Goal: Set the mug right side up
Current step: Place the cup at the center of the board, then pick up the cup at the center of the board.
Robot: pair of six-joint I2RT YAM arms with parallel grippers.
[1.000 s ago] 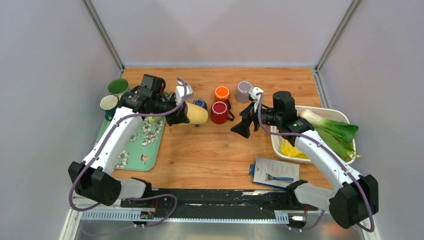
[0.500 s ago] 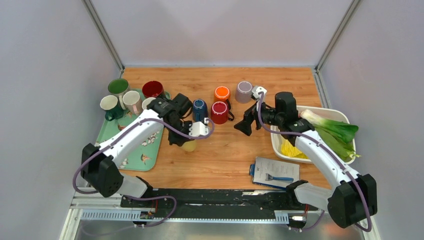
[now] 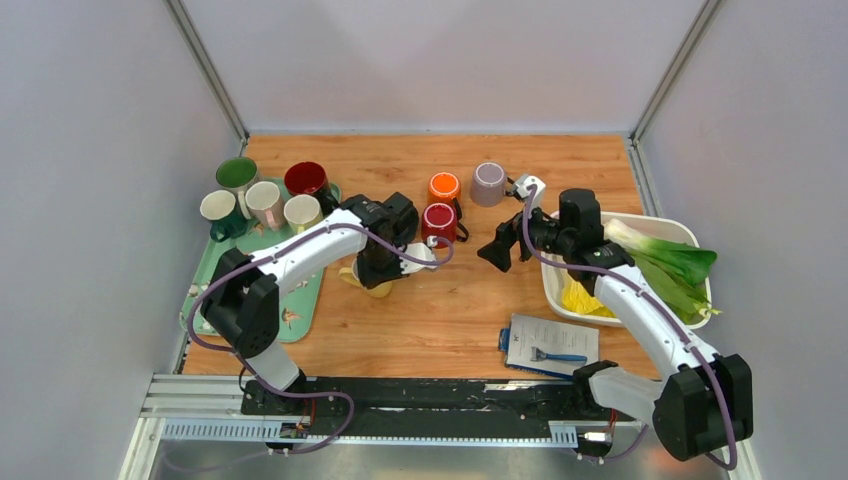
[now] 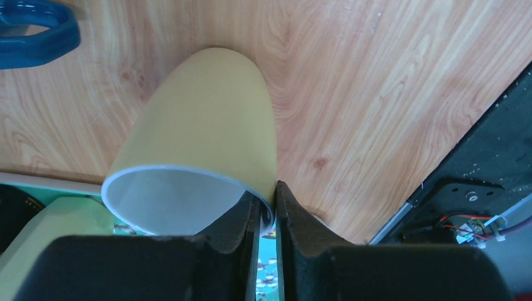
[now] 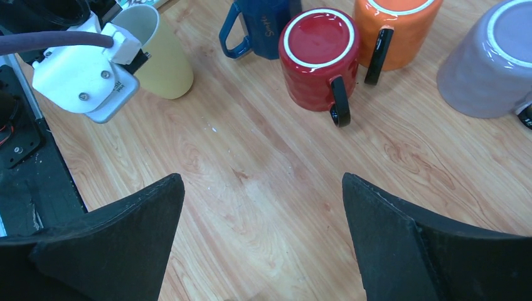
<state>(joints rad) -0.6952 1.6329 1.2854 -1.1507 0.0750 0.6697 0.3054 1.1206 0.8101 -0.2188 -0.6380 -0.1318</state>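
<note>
We see a pale wooden table (image 3: 440,310) closed in by plain grey-lilac walls, with metal posts running up the far corners and a black rail along the near edge. A little toward 9 o'clock of the table's centre, the yellow mug (image 3: 378,290) stands mouth up with its base on the wood. The left gripper (image 4: 266,191) has one finger inside the rim and one outside, the jaws close together; we cannot tell whether they press the wall. The right gripper (image 3: 497,254) hangs above bare wood toward 2 o'clock, jaws spread wide and holding nothing. Just beyond the yellow mug, toward 12 o'clock, a blue mug (image 5: 263,22), a red mug (image 3: 438,222), an orange mug (image 3: 444,187) and a lilac mug (image 3: 488,182) sit bottoms up. A green tray (image 3: 300,298) lies at 9 o'clock, with five upright mugs at its far end. A white bin (image 3: 548,285) of leafy greens (image 3: 665,265) lies at 3 o'clock, and a booklet (image 3: 550,345) at 5 o'clock.
</note>
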